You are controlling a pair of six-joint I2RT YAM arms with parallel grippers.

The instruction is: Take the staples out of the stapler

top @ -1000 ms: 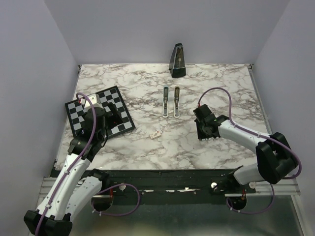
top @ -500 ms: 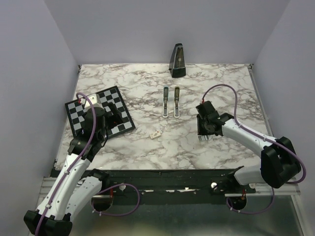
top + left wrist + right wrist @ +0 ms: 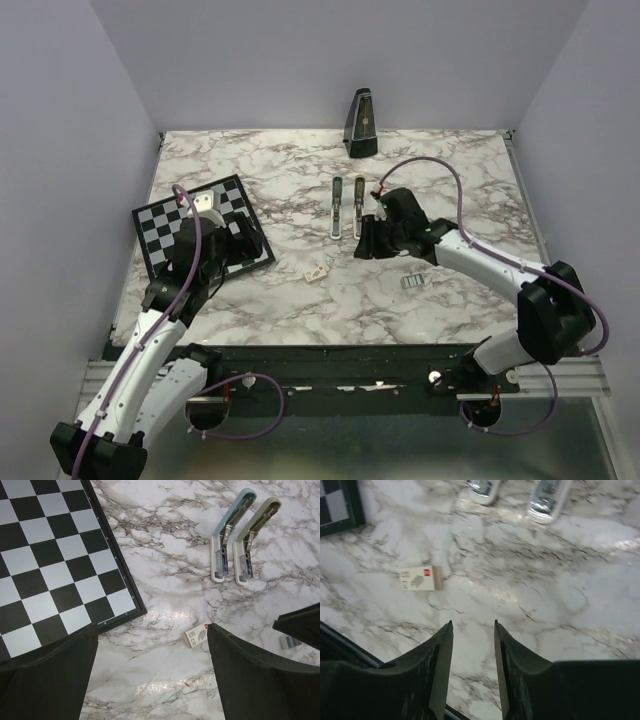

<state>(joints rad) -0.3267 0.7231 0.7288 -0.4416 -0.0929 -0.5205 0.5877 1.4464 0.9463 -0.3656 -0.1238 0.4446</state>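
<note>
The stapler [image 3: 358, 207] lies in the middle of the table, open, with another open stapler beside it to its left. In the left wrist view the right stapler [image 3: 248, 540] is sage green and the left stapler [image 3: 225, 535] pale blue, both with metallic insides. A small grey staple strip [image 3: 413, 283] lies on the marble to the right, also in the left wrist view [image 3: 289, 641]. My right gripper [image 3: 366, 246] is open and empty just before the staplers' near ends [image 3: 547, 497]; its fingertips [image 3: 472, 624] hover over bare marble. My left gripper [image 3: 240, 245] is open and empty.
A small white box [image 3: 318, 270] lies left of the right gripper, also seen in the wrist views [image 3: 196, 635] [image 3: 420, 578]. A chessboard [image 3: 200, 225] sits at the left under my left arm. A black metronome [image 3: 362, 123] stands at the back.
My right gripper has moved left and toward the stapler's near end. A small grey strip now lies on the marble where the gripper was. The left arm has barely shifted.
</note>
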